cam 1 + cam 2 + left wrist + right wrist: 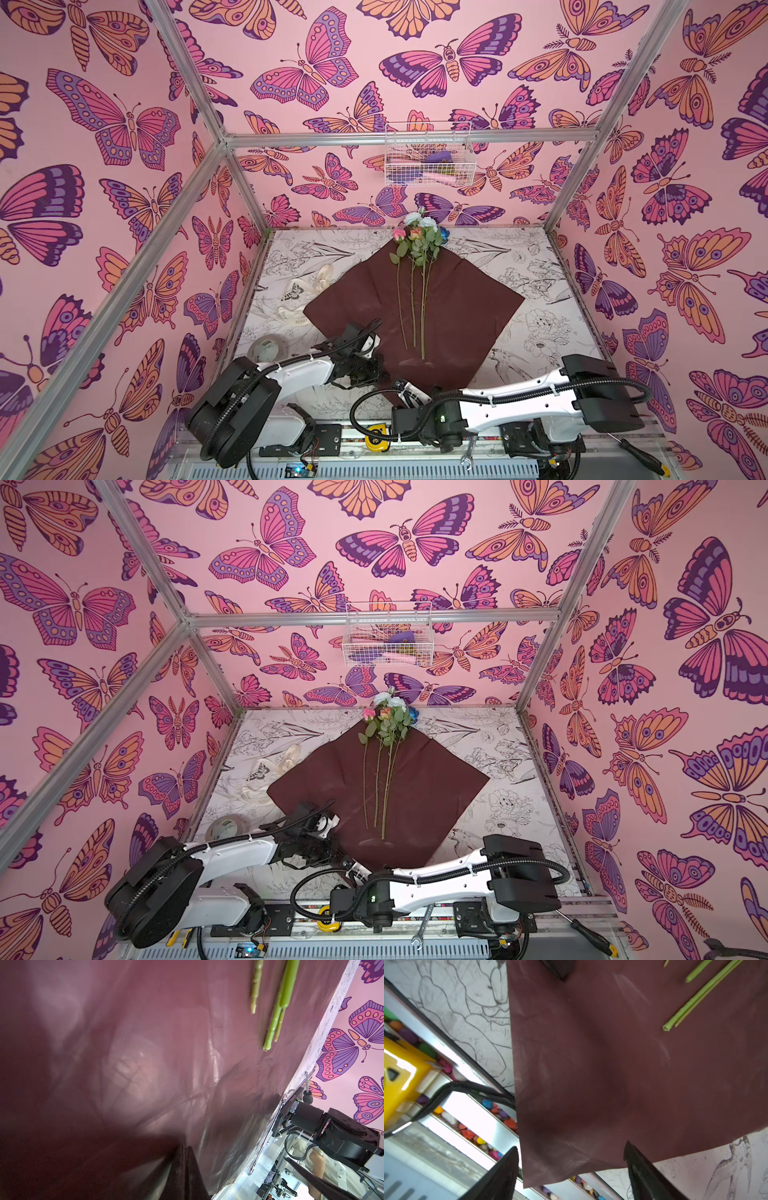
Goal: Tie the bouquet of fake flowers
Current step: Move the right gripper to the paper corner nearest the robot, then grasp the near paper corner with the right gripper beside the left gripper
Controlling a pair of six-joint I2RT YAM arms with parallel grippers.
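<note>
The bouquet of fake flowers (417,266) is laid on the printed table (540,266). Places are read off a top view as a dial, with twelve o'clock set at the far wall. The heads are gathered at twelve o'clock: a pink one, a peach one, a white cluster behind them and a blue one on the three o'clock side. Green leaves are spread just below the heads. Four long thin green stems are run down toward six o'clock, close together and unbound.

The stems are rested on the wrapping paper (465,299), a glossy dark red sheet turned as a diamond with corners at twelve, three, six and nine o'clock. The heads are carried past its twelve o'clock corner. Creases and a pale sheen are shown on the sheet in the wrist views, and the stem ends are seen cut blunt.

The left gripper (374,366) is set at the sheet's seven o'clock edge with its jaws brought together; whether paper is nipped between them cannot be told. The right gripper (571,1167) is held over the six o'clock corner with its jaws spread apart and nothing clasped.

A cream ribbon (305,291) is seen at the sheet's nine o'clock and a tape roll (266,348) at eight o'clock.
</note>
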